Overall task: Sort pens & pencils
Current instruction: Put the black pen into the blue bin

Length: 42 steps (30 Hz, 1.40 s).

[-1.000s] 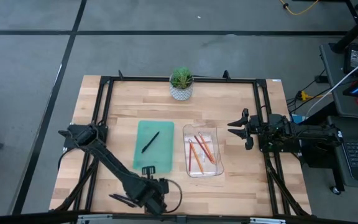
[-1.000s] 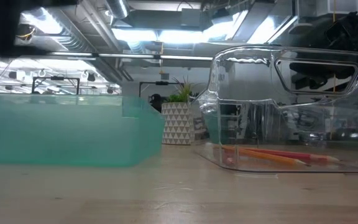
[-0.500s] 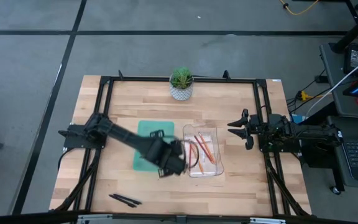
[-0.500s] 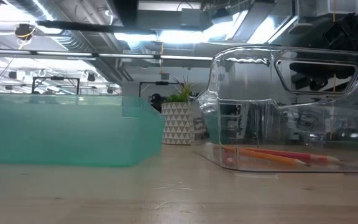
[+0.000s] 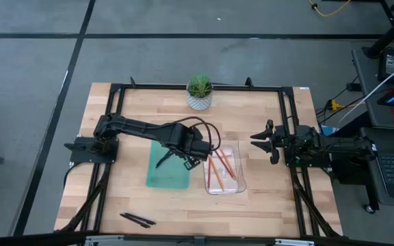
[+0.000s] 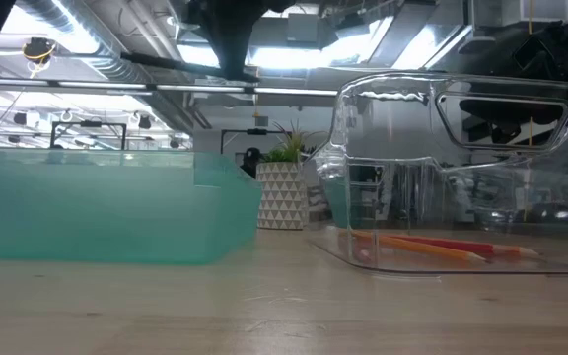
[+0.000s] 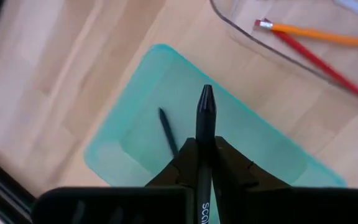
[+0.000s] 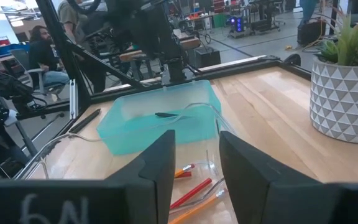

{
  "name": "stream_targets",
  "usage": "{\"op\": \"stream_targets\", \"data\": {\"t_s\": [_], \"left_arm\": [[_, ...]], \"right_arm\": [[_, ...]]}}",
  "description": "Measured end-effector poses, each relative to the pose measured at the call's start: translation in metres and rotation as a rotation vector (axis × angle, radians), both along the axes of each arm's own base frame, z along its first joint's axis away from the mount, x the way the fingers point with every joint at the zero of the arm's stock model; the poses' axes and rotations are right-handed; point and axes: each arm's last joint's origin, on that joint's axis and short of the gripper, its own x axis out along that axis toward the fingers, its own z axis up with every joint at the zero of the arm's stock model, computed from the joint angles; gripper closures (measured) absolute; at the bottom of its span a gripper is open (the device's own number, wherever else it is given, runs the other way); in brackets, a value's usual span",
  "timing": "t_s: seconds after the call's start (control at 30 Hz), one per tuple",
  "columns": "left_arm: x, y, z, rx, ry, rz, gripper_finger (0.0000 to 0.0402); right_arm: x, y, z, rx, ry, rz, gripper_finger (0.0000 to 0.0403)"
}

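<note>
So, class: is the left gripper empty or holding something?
Holding. The left gripper is shut on a black pen, hovering above the green tray.

left gripper (image 7: 204,163) clamps black pen (image 7: 204,134) | over teal tray (image 7: 241,146) | second pen (image 7: 168,131) inside

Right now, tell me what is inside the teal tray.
One short black pen lies on the floor of the shallow teal plastic tray. The left gripper hovers above, jaws shut on a second black pen, hiding part of the floor.
</note>
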Motion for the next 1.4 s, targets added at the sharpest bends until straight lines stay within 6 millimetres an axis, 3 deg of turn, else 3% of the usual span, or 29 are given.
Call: {"op": "stream_targets", "data": {"t_s": [0.17,0.43,0.67,0.83,1.17,1.23,1.4], "left_arm": [[-0.002,-0.007,-0.011,-0.014,-0.031,0.210,0.0385],[-0.008,-0.002,-0.082,-0.046,0.066,0.422,0.0385],[-0.007,0.009,-0.118,-0.127,0.064,0.434,0.0385],[-0.005,0.010,-0.119,-0.129,0.048,0.415,0.0380],[-0.007,0.008,-0.119,-0.134,0.077,0.364,0.0280],[-0.008,0.008,-0.113,-0.140,0.077,0.361,0.0273],[-0.010,-0.004,-0.075,-0.173,-0.005,0.343,0.0272]], "right_arm": [[0.000,0.000,0.000,-0.001,0.000,0.000,0.0276],[0.000,0.001,0.000,0.003,0.000,0.026,0.0276],[0.000,0.001,0.000,0.004,-0.002,0.033,0.0276],[0.000,0.001,0.000,0.003,-0.002,0.033,0.0276],[0.000,0.001,0.000,0.002,-0.002,0.034,0.0276],[0.000,0.001,0.000,0.001,-0.002,0.034,0.0276],[0.000,0.001,0.000,0.003,-0.002,0.034,0.0276]]}}
